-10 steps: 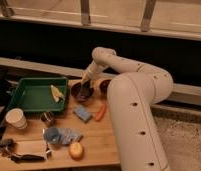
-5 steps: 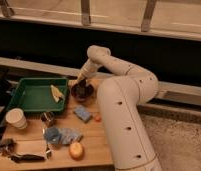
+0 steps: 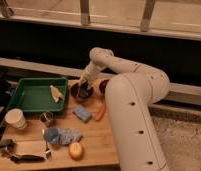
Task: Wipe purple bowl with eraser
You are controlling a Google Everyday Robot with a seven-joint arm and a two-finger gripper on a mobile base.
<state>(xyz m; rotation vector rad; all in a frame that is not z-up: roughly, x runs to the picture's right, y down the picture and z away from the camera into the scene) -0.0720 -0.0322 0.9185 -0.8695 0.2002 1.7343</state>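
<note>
Since half a second ago the white arm has swung a little toward the camera's right, and its big elbox housing now fills more of the lower right, while the gripper (image 3: 84, 88) stays down at the purple bowl (image 3: 80, 92). That bowl sits on the wooden table (image 3: 94, 145) just right of the green tray (image 3: 24, 97), a small round dish, dark purple inside with a paler rim. The dark shape over the bowl is the gripper itself; the eraser cannot be made out, and whether the gripper is clamped on it cannot be told. Just right of the bowl, partly behind the arm, stands a reddish-brown bowl (image 3: 103, 85). Near the bowls, toward the camera, lie a light blue sponge (image 3: 82, 113) and an orange carrot-like piece (image 3: 99, 112). Inside the tray rests a pale yellow banana-like item (image 3: 55, 93). Farther forward are a white cup (image 3: 15, 118), a small metal can (image 3: 46, 118), a crumpled blue cloth (image 3: 61, 135) and an apple (image 3: 75, 150). No writing or label can be read on anything.
</note>
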